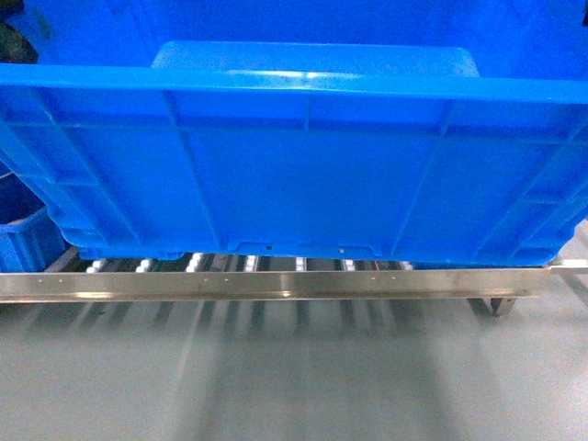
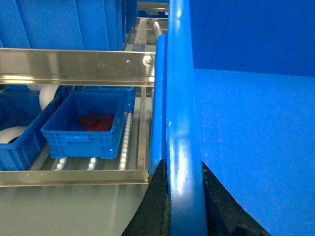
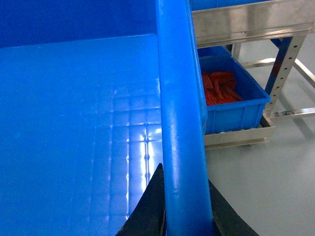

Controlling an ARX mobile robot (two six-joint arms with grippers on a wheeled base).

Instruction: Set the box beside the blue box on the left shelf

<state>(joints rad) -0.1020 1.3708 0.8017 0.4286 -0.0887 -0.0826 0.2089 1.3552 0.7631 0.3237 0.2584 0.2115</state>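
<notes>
One big box [image 1: 303, 175] fills most of the head view: bright blue plastic, open on top, with a thick rounded rim and side walls stiffened by vertical and slanted ribs. Its near wall narrows toward the bottom, where two small notches show along the lower edge. The inside floor is smooth and glossy, with a faint grid pattern catching the light in the right wrist view. The box's bottom sits just above or on the front edge of the left shelf [image 1: 276, 280]; I cannot tell if it touches. White rollers [image 1: 207, 264] show in the gap under the box, behind the shelf's brushed steel front rail with its small screws.

The left gripper [image 2: 184, 206] straddles the box's left rim, one dark finger [image 2: 152, 206] outside the wall and one inside, closed onto it. The right gripper [image 3: 186, 206] clamps the right rim the same way, a dark finger [image 3: 150, 206] on each side.

Beside the box's left wall, a smaller blue bin [image 2: 83, 123] holding something red rests on the rollers of the shelf, near the box but apart from it. Another steel rail [image 2: 74, 66] crosses above it. Past the right rim, a second bin [image 3: 231, 103] with red pieces sits on a low rack, over grey floor [image 1: 294, 377].
</notes>
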